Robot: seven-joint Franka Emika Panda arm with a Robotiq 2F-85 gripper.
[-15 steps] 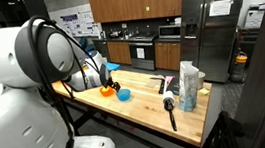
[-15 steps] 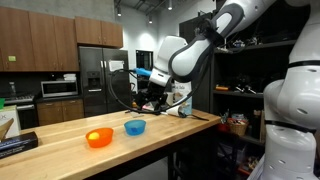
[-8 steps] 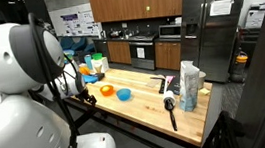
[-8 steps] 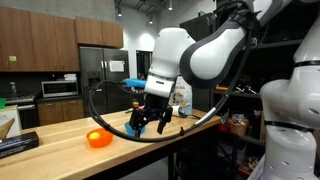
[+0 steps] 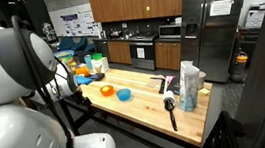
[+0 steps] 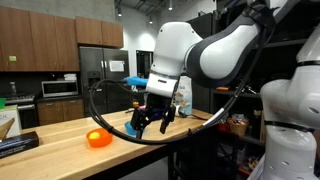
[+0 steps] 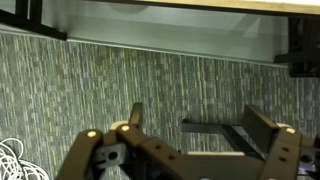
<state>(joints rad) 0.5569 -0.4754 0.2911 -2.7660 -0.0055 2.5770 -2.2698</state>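
My gripper (image 6: 150,121) is open and empty, with its black fingers spread. In the wrist view (image 7: 200,125) it looks past the wooden table edge (image 7: 180,6) down at grey carpet. It hangs at the table's side in an exterior view (image 5: 79,82). An orange bowl (image 6: 99,138) and a blue bowl (image 5: 124,94) sit on the wooden table (image 6: 60,160). The orange bowl also shows in an exterior view (image 5: 106,89). The blue bowl is mostly hidden behind the gripper in an exterior view (image 6: 132,128). The gripper touches neither bowl.
A black-handled utensil (image 5: 170,110) and a white bag (image 5: 191,82) lie at the table's far end. Bottles and containers (image 5: 95,63) stand behind the bowls. A steel fridge (image 5: 213,30) stands in the kitchen beyond. A dark flat object (image 6: 15,147) lies at a table corner.
The arm has swung away from above the bowls toward the table's edge. The gripper now looks over the edge at the floor. It stays open and empty.
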